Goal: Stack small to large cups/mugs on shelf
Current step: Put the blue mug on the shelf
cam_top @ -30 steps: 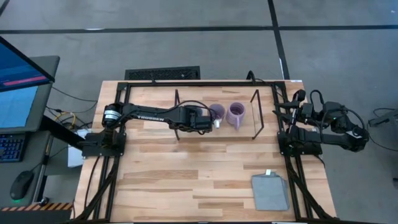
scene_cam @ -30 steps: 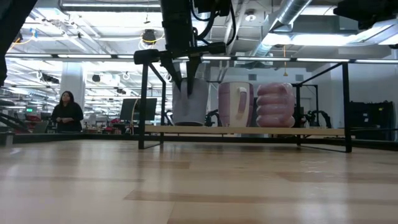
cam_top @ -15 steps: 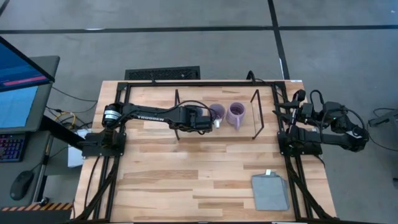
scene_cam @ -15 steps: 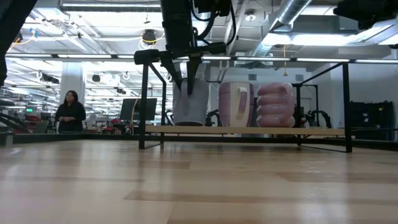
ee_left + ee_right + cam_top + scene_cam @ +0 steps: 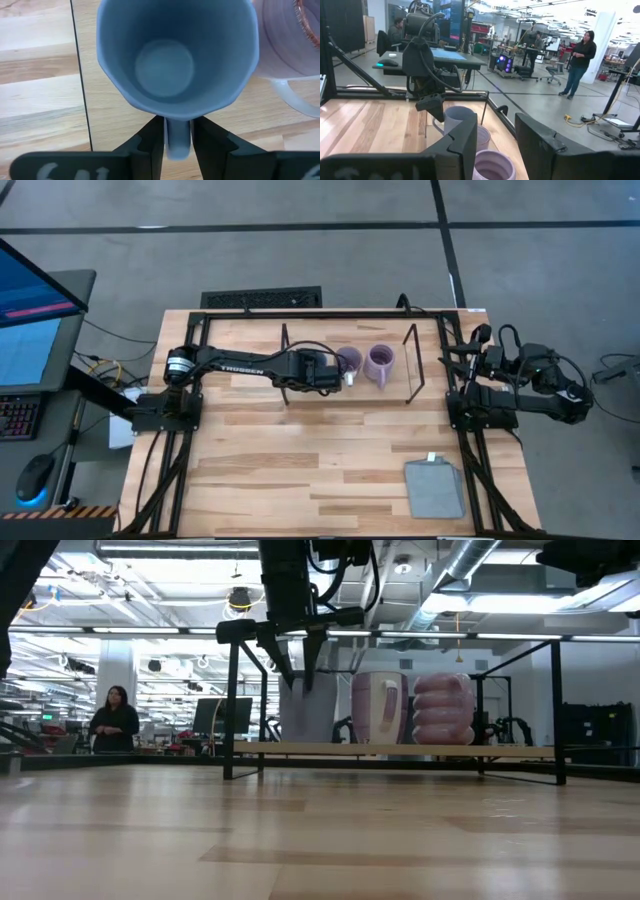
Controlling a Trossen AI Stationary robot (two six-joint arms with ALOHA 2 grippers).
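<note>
The left gripper (image 5: 177, 142) straddles the blue mug's (image 5: 175, 50) handle on the shelf (image 5: 400, 751), fingers slightly apart. The right gripper (image 5: 495, 145), beside the shelf's end, stands open and empty

Grey floor (image 5: 300, 250) with dark seams surrounds the table; a monitor (image 5: 35, 310) sits at nine o'clock, a person (image 5: 112, 720) stands under ceiling lights (image 5: 130, 605).

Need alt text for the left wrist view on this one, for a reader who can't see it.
Looking straight down into an empty blue mug standing on a light wooden shelf, its handle between the two dark fingers of the left end effector, with a sliver of space on each side. Part of a light purple mug shows beside it.
</note>
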